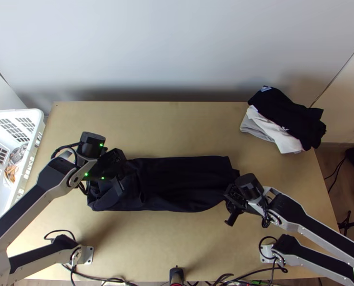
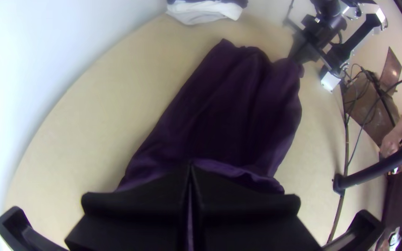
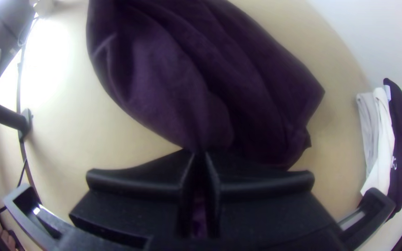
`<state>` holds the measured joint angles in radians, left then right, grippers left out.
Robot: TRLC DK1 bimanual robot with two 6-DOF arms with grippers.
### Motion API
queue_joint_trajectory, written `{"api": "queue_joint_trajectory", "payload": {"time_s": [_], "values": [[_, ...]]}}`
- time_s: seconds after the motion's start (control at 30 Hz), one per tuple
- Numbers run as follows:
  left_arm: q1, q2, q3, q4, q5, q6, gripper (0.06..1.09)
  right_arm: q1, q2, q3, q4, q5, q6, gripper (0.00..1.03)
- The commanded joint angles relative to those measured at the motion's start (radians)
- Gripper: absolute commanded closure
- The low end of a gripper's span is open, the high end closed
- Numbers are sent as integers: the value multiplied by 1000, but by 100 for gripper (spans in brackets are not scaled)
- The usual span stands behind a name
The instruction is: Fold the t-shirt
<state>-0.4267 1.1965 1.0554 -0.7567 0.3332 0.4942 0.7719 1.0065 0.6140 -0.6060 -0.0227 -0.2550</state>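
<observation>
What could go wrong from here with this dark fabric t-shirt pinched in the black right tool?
The dark fabric t-shirt gathers into ridges toward the black right tool, so pulling may skew it or set creases. Its rumpled end lies below the black left tool; folding now might trap uneven layers.

T-shirt: partly hidden by left gripper | basket: cut off, top view's left edge

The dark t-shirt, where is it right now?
In the top view, the dark t-shirt lies across the middle of the table, its left end partly under the left pincer, its right end at the right pincer.
</observation>
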Motion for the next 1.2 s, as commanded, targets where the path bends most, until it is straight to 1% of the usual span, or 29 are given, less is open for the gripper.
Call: {"api": "queue_joint_trajectory", "payload": {"time_s": [0.0, 0.23, 0.3, 0.37, 0.43, 0.63, 0.77, 0.93, 1.03, 1.17], "values": [[80, 35, -31, 25, 20, 7, 105, -34, 49, 7, 55, 3, 7, 100], [128, 63, -34, 56, 21, 1, 105, -57, 78, 18, 61, 4, 7, 100], [143, 83, -20, 63, 21, -32, 105, -59, 89, 21, 61, 4, 20, 100], [158, 132, 11, 56, 20, -89, 105, -60, 103, 21, 61, 9, 37, 100], [174, 163, 28, 49, 21, -111, 105, -60, 113, 18, 61, 10, 59, 100], [201, 198, 28, 62, 20, -115, 105, -51, 127, 3, 61, 12, 89, 100], [244, 232, 34, 83, 20, -125, 105, -51, 141, 4, 61, 37, 105, 100], [275, 273, 52, 92, 20, -134, 105, -49, 139, 4, 61, 40, 118, 100], [276, 296, 43, 92, 4, -126, 105, -51, 133, 15, 61, 43, 125, 100], [273, 296, 25, 103, 3, -125, 105, -51, 107, 27, 98, 73, 126, 100]]}}
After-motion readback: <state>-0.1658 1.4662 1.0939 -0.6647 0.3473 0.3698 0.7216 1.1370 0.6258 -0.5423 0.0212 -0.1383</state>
